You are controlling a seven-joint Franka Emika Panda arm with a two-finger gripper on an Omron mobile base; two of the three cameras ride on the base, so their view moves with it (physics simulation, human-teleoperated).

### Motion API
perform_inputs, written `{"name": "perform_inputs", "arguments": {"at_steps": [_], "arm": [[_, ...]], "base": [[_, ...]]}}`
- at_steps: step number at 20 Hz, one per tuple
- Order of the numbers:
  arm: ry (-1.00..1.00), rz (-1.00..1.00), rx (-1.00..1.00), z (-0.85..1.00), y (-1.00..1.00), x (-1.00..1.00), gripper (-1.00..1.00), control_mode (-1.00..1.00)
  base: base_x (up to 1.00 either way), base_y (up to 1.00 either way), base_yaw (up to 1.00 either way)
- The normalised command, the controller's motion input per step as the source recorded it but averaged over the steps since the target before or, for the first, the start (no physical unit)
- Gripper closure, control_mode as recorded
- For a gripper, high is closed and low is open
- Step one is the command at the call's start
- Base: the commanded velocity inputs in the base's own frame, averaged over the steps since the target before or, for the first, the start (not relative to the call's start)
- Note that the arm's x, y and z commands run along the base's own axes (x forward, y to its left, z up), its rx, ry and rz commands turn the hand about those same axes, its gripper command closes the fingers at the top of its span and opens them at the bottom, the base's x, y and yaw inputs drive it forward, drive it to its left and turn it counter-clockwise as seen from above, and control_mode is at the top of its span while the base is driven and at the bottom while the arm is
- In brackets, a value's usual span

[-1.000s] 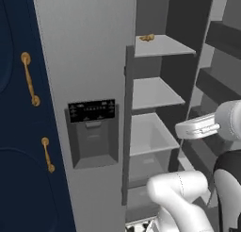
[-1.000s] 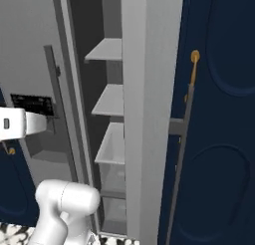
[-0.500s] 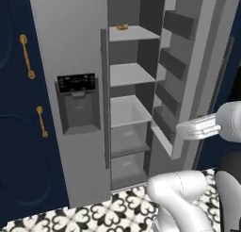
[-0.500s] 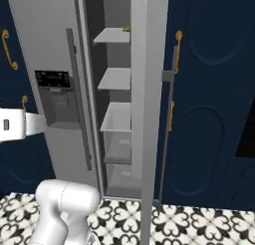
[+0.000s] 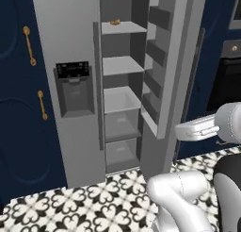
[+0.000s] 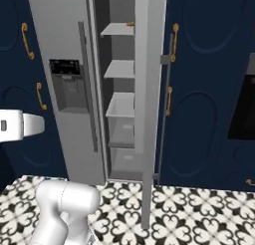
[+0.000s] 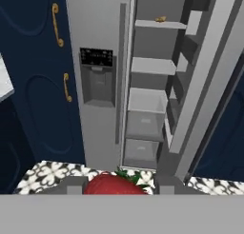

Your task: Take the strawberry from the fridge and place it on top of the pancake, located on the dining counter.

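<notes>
In the hand view the strawberry point(image 7: 114, 184), bright red with green leaves, sits between my two dark fingertips point(image 7: 74, 186) at the bottom edge. My gripper point(image 7: 116, 186) is shut on it. The fridge point(image 5: 70, 47) stands ahead, grey, with a black dispenser panel point(image 7: 96, 58). Its right door is swung open on pale inner shelves point(image 5: 120, 65). From the other side the fridge point(image 6: 60, 35) shows the same open compartment. The pancake and the dining counter are out of view.
A small golden-brown food item point(image 5: 115, 22) lies on the top shelf. The open door point(image 6: 148, 114) with its racks juts toward me. Navy cabinets with gold handles point(image 5: 29, 45) flank the fridge. A dark oven point(image 5: 230, 80) sits at right. Patterned floor tiles point(image 5: 70, 207) lie below.
The whole picture has shifted: the base has backed away from the fridge, so it looks smaller and the tiled floor has come into sight. The grip on the strawberry is unchanged.
</notes>
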Motion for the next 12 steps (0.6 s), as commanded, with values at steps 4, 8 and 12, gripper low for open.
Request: {"name": "perform_inputs", "arguments": {"at_steps": [4,8,12], "arm": [[0.0,0.0,0.0,0.0,0.0,0.0,1.0,1.0],[0.0,0.0,0.0,0.0,0.0,0.0,1.0,1.0],[0.0,0.0,0.0,0.0,0.0,0.0,1.0,1.0]], "base": [[-0.04,-0.36,-0.32],[0.0,-0.28,-0.75],[-0.02,-0.38,-0.74]]}}
